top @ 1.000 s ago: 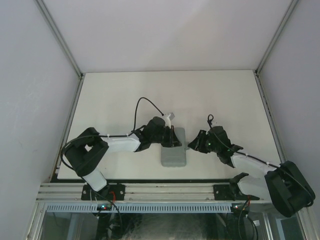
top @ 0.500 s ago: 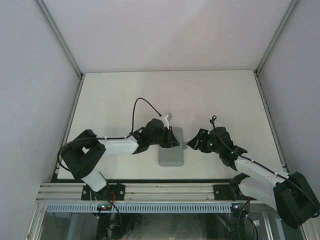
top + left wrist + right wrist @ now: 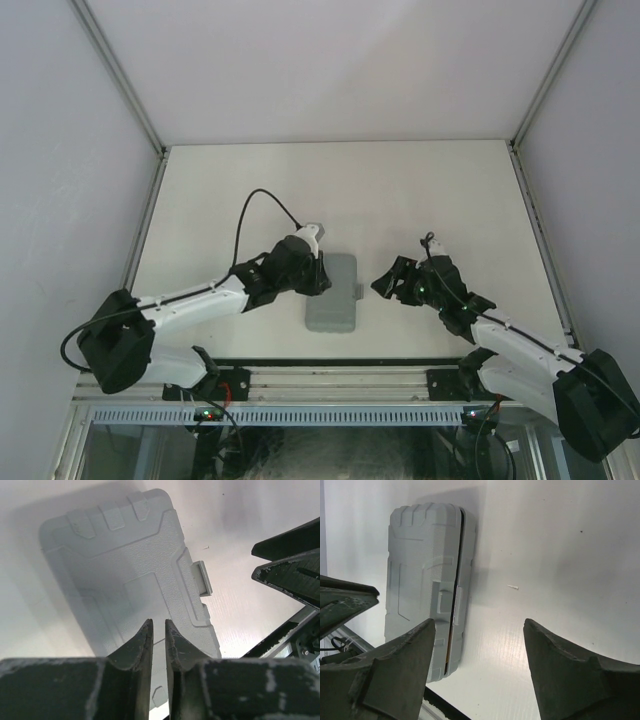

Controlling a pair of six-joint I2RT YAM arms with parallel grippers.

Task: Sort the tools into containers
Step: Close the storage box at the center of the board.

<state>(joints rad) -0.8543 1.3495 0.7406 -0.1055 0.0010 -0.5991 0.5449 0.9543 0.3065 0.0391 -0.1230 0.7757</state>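
Since no loose tools can be seen anywhere on the white table (image 3: 400,190), the sorting is judged to be at its closing step, with whatever was packed hidden inside the shut case. On the left, the left gripper (image 3: 318,275) is held low at the left edge of the case, its jaws parted only by a narrow slit, and nothing is caught between them in the left wrist view. In the middle, the grey plastic tool case (image 3: 332,292) lies flat on the table near the front edge, lid down, its ribbed shell uppermost. A small latch (image 3: 460,600) is seen on its right-hand long side, beside a dark seam; whether that latch is fully snapped home cannot be told. On the right, the right gripper (image 3: 390,283) is held just beside the case, apart from it, its jaws spread wide and empty. If the latch is found loose, a press against the case's right side would be called for, with the case steadied from the left. Otherwise both arms need only be drawn clear.
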